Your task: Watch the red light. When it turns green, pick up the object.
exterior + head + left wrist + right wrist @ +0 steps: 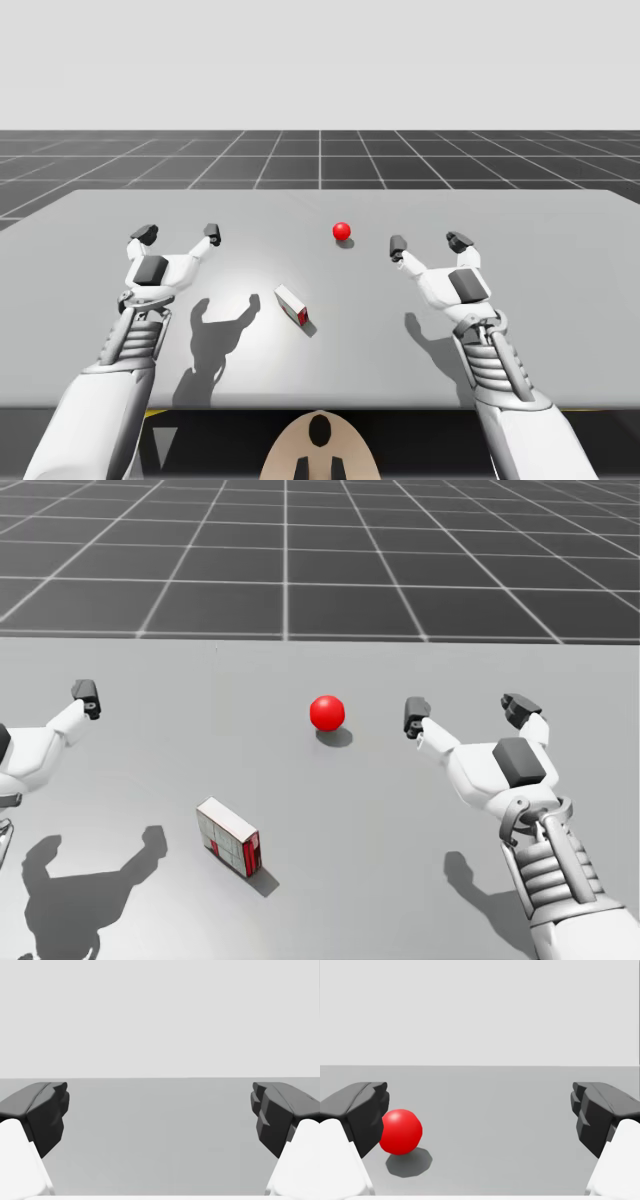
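My left tool (178, 235) and right tool (428, 243) hang above the grey worktop (560, 300), each with its jaws spread apart; the white-and-red box (292, 304) lies between them, and the ball light (342, 232) beyond it glows red.

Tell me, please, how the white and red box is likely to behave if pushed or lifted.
The white and red box looks rigid and flat-sided, so it should probably keep its shape when gripped. Resting flat on the table, it would likely slide or turn, not roll.
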`<action>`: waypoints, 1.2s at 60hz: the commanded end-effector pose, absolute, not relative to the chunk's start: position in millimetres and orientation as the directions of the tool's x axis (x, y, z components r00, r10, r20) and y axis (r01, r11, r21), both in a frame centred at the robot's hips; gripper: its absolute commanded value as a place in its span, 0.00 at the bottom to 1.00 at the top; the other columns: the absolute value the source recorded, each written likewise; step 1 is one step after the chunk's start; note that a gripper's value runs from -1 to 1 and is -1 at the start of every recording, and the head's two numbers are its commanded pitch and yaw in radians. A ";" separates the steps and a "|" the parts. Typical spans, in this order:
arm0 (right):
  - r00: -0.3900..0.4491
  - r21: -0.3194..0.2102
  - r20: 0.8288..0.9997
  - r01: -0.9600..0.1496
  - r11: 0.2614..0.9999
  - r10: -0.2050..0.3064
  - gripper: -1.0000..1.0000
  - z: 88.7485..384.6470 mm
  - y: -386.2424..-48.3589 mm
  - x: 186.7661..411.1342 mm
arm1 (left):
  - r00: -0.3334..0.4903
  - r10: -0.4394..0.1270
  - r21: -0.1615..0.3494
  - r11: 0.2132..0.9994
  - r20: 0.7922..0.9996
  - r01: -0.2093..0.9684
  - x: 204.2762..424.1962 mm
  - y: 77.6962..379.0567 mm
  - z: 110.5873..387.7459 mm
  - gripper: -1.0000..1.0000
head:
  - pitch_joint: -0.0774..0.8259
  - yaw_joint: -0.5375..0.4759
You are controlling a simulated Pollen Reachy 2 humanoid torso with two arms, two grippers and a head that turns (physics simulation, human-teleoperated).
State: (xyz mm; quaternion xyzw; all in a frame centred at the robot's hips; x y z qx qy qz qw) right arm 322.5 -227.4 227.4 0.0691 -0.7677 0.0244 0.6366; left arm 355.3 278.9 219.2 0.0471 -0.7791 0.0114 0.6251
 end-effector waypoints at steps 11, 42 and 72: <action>-0.180 0.054 0.981 -0.138 0.989 -0.078 0.00 225.8 -224.6 322.0 | -0.216 -0.062 0.044 0.995 0.975 -0.086 355.1 279.0 219.4 0.00 | 0.60 0.46; -0.181 0.051 0.981 -0.139 0.989 -0.075 0.00 225.7 -224.3 321.7 | -0.216 -0.064 0.046 0.995 0.974 -0.085 354.8 278.5 219.4 0.00 | 0.62 0.46; -0.181 0.044 0.981 -0.151 0.988 -0.071 0.00 225.7 -220.6 319.5 | -0.208 -0.089 0.074 0.994 0.974 -0.079 356.8 274.8 215.7 0.00 | 0.85 0.61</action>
